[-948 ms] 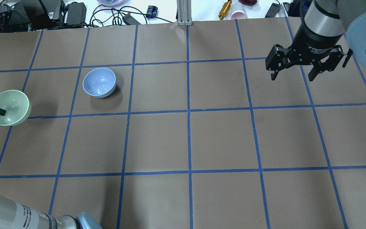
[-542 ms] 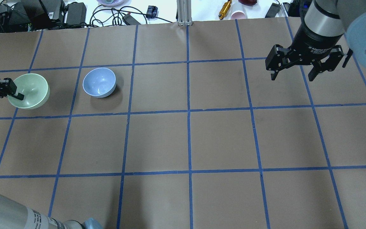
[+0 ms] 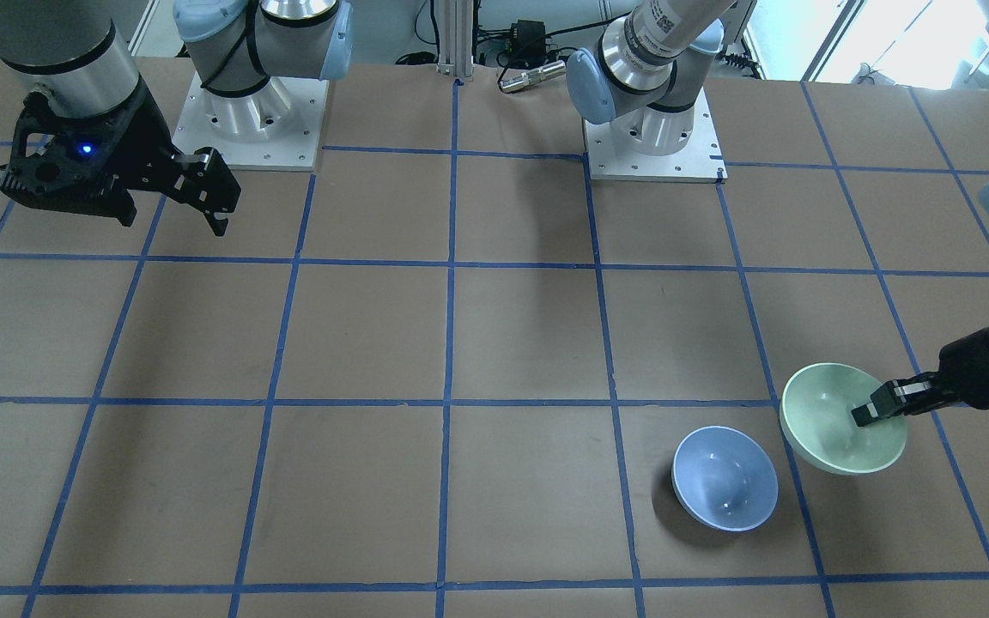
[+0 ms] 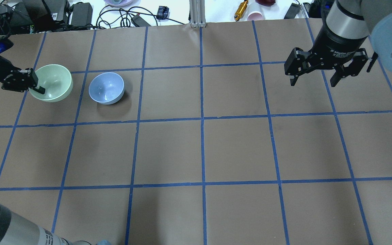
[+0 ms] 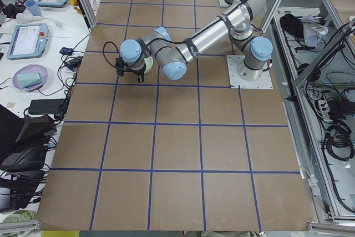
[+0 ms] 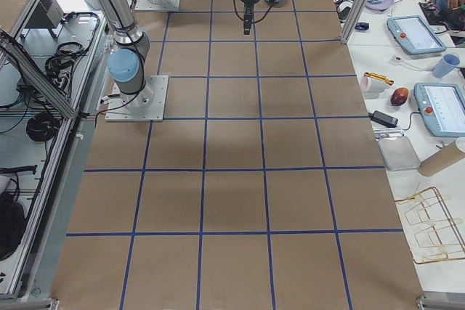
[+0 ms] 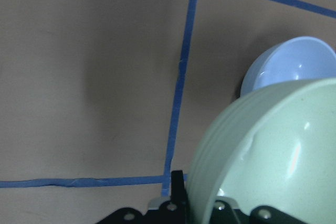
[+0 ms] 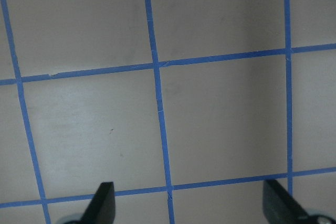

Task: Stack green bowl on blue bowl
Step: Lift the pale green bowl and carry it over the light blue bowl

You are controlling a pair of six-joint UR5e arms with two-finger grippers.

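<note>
My left gripper is shut on the near-left rim of the pale green bowl, one finger inside it. It holds the bowl tilted well above the table. The bowl and left gripper also show in the front view, where the green bowl hangs beside the blue bowl. The blue bowl stands upright and empty on the table, just right of the green one. In the left wrist view the green bowl partly hides the blue bowl. My right gripper is open and empty, far right.
The brown paper table carries a blue tape grid. Beyond its far edge lie cables, power bricks, a yellow tool, a pink cup and an aluminium post.
My left gripper has carried the green bowl up and to the right, from the table's left edge to close beside the blue bowl. The right arm has not moved.
</note>
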